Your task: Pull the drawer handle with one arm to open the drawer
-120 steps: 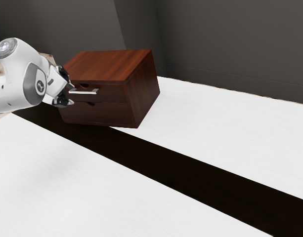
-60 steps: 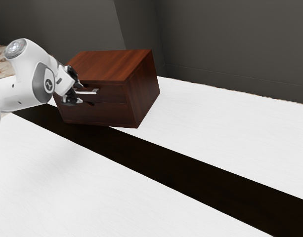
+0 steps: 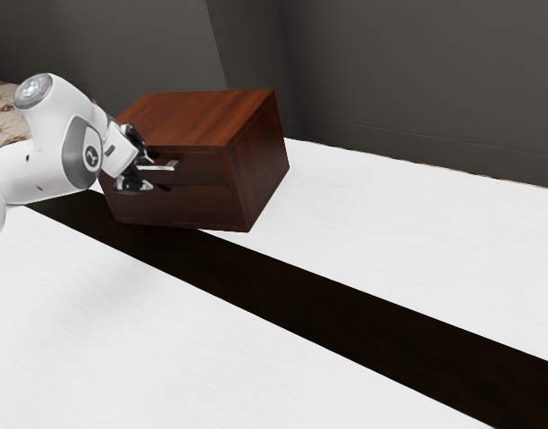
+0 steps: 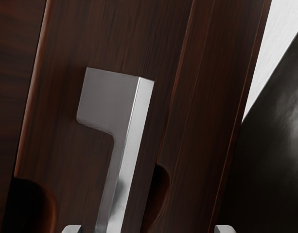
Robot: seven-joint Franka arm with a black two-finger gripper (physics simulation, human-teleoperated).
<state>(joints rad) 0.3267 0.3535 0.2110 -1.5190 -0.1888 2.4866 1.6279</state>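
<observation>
White table (image 3: 390, 232) bears cabinet (image 3: 211, 116); wrist view shows handle (image 4: 124, 145).

Franka arm's gripper (image 3: 145, 172) at the handle (image 3: 164, 164) of a dark wooden drawer cabinet (image 3: 222, 125).

The white arm (image 3: 46, 156) comes in from the exterior view's left, and its black fingers stand apart, one above and one below the near end of the silver bar handle. The handle sits on the upper drawer (image 3: 200, 167), whose front looks level with the cabinet's face. The cabinet stands on a white table (image 3: 408, 232), at the far end of a broad dark stripe (image 3: 345, 317) that runs across it.
</observation>
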